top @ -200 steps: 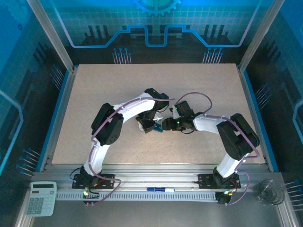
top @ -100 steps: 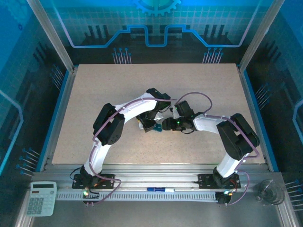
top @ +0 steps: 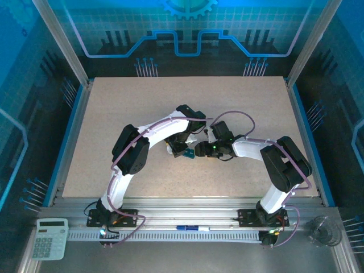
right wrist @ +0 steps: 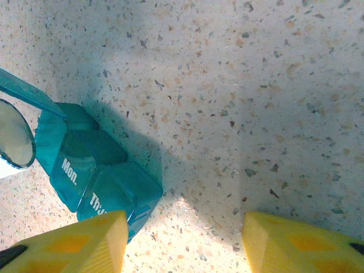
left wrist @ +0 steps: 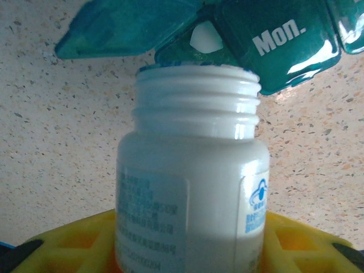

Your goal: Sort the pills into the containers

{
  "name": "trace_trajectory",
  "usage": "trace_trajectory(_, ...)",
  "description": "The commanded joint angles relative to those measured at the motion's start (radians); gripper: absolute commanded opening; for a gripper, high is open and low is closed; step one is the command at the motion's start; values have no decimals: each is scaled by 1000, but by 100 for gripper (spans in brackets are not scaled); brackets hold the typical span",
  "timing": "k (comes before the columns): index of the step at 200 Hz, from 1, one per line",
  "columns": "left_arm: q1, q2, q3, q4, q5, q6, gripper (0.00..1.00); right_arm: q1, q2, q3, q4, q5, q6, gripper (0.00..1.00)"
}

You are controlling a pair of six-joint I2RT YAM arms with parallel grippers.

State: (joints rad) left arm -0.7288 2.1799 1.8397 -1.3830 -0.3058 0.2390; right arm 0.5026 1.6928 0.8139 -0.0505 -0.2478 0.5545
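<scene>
The left gripper [left wrist: 185,250] is clamped on a white bottle [left wrist: 190,170], its yellow fingers [left wrist: 62,244] pressing the body from 8 and 4 o'clock in the left wrist view. The bottle has no cap, and its threaded mouth points to 12 o'clock, right against the teal pill box [left wrist: 273,45]. One lid [left wrist: 125,28] stands open toward 11 o'clock; the closed lid at 1 o'clock reads "Mon."

The right gripper [right wrist: 185,242] stands spread, with bare speckled table [right wrist: 256,85] between its fingers and nothing held. The pill box [right wrist: 96,170] lies at 8 o'clock in the right wrist view, just beside the finger there; whether they touch I cannot tell.

From above, both grippers meet mid-table, the box [top: 187,154] between them.
</scene>
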Motion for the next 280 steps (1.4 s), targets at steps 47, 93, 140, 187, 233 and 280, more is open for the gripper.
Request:
trace_trajectory(47,-9,25,-6,-41,-17,17,0,1,44,-13,21,-19,2,58)
trace_trajectory(93,-12,34,-24,-39,-9,19,0,-3,42,-15,20,-18,1,58)
trace_trajectory(140,-11,25,-14,-43,-11,18,0,-4,43,-13,20,-21,1,58)
trace_trajectory(187,-12,11,-22,-44,3,20,0,-4,43,-9,20,-23,2,58)
trace_trajectory(233,-12,-10,-21,-58,-12,21,0,-4,43,-8,18,-23,1,58)
trace_trajectory(280,-12,-21,-42,-58,-17,30,0,-4,45,-8,19,-26,1,58)
